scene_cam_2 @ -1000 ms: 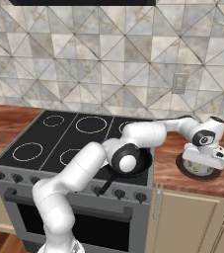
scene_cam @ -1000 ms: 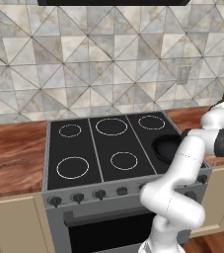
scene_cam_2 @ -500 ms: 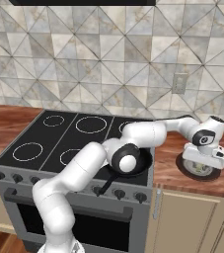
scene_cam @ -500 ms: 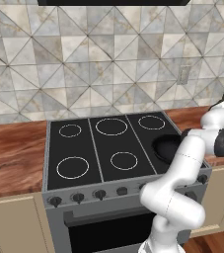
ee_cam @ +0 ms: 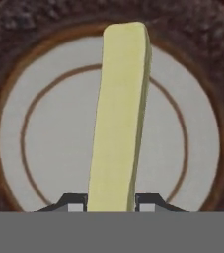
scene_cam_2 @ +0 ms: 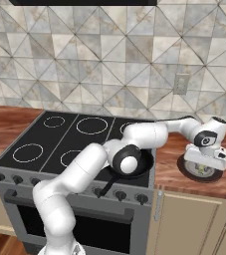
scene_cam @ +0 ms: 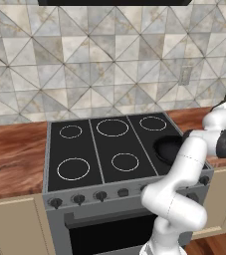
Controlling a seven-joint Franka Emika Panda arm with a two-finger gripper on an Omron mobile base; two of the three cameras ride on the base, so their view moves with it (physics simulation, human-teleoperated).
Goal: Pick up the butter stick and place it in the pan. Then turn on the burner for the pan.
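Moved: almost nothing, arm stays reached right over the table (scene_cam_2: 169, 174) | pan (scene_cam_2: 140, 164): right base view, front right burner | grey dish (ee_cam: 44, 148): hand view, under tool | tool (ee_cam: 111, 201): clenched on butter stick (ee_cam: 118, 118), lying on dish

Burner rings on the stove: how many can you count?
5: back left, back middle, back right, front left, front middle. The pan may hide another.
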